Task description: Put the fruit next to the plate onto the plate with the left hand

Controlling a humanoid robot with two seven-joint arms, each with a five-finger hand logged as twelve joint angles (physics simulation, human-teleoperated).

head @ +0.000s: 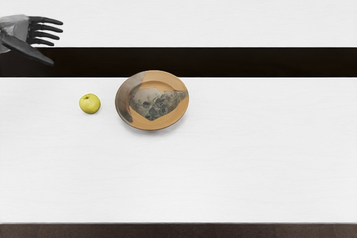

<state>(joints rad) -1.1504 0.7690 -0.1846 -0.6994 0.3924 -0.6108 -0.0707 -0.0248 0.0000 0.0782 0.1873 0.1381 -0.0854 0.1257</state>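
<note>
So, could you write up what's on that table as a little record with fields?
fruit: one yellow-green apple, on the table
apple position: on the picture's left of the plate, close but not touching
plate: orange-brown with a grey pattern, nothing on it
left hand: upper left edge, fingers spread, holding nothing, well away from the apple
right hand: not in view
progress: apple not yet on plate

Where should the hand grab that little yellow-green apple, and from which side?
Probably around its round middle, coming down from above. The apple sits upright, stem dimple up, apart from the plate, so there is room on either side. The open left hand hovers farther back on its left, so a top approach looks simplest.
</note>
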